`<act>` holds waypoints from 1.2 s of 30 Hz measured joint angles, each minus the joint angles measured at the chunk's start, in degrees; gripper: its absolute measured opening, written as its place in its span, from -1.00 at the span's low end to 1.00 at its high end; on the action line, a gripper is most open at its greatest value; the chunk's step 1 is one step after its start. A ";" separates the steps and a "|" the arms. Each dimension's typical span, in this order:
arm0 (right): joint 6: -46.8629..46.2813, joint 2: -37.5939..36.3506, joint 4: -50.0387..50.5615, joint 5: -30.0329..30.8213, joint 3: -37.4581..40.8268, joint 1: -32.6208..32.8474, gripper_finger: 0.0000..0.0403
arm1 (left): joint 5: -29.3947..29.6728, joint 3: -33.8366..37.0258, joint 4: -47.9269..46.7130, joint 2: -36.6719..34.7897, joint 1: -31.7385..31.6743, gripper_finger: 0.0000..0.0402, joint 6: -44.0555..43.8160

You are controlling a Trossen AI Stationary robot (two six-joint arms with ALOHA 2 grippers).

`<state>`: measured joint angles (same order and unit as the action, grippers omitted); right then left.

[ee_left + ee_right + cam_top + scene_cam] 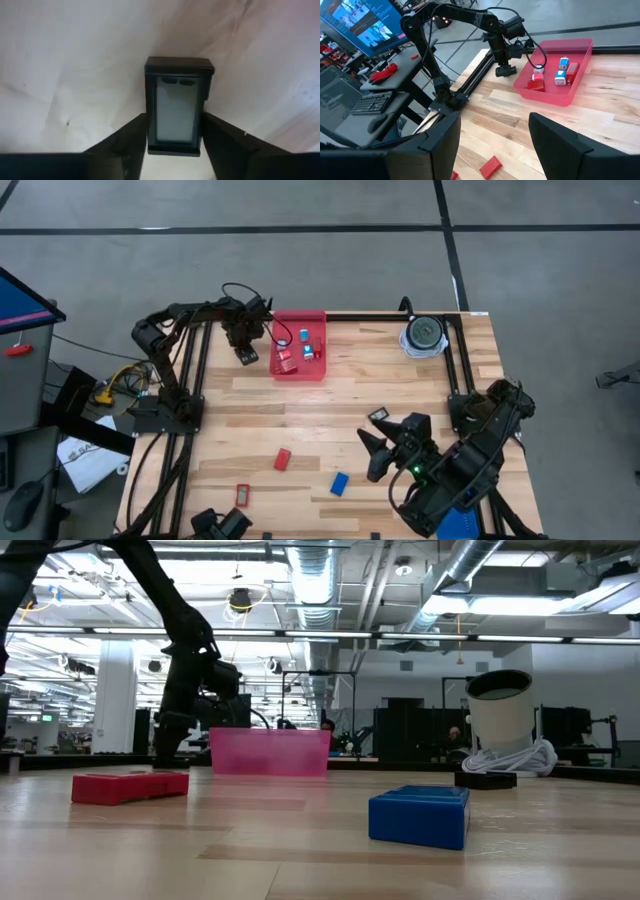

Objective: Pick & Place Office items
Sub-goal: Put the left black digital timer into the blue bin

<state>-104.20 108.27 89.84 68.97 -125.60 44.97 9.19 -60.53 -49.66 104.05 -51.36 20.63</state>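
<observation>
The left gripper was down at the bench's far edge, just left of the red tray, its two dark fingers set on either side of a flat black rectangle that lay on the wood. The fingers pressed close against the rectangle's long sides; whether they truly gripped it could not be told. The right gripper hung near the right edge of the bench, toward the near side, fingers parted and holding nothing.

The bench was pale planked wood framed by dark rails. Beyond it (seen level across the top) stretched a large hall with exposed ducts, strip lights and dark equipment racks. Off the left edge stood a desk with a keyboard and a lit monitor.

The red tray sat at the far edge, left of centre, and held a few small pieces: a pale blue-white cube, another, a red block and a second red block. A round grey-and-white disc-like object occupied the far right corner.

Loose near the near edge lay a red block, a blue block and a small red piece.
</observation>
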 joint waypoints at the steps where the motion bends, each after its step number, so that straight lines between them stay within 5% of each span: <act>1: -0.05 0.00 -0.01 0.02 0.00 0.00 0.13 | -0.16 0.00 -0.12 -0.03 -0.07 -0.19 -0.15; 3: -0.36 0.00 0.02 0.04 0.00 -0.02 0.13 | -0.94 -0.02 -0.22 -0.10 -0.08 -0.32 -0.39; 15: -0.26 0.02 0.04 0.07 0.00 0.00 0.13 | -6.86 0.02 -6.03 -2.94 0.34 -0.32 -7.75; 20: 1.68 0.02 0.05 0.07 0.00 0.28 0.13 | -14.62 0.02 -10.03 -12.61 1.01 -0.32 -10.70; 24: 5.27 0.02 0.05 -0.28 0.00 0.87 0.13 | -28.21 0.02 -14.03 -23.35 3.64 -0.32 -13.52; 31: 14.73 0.02 -0.41 -4.96 0.00 1.68 0.13 | -48.70 0.00 -12.15 -36.66 19.12 -0.32 -26.20; 36: 30.48 0.02 -6.95 -13.61 -0.06 0.68 0.13 | -54.01 0.00 2.64 -38.47 35.86 -0.32 -40.65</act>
<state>-73.72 108.29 82.89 55.36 -125.66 45.65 -44.83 -60.53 -47.02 65.58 -15.50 -20.02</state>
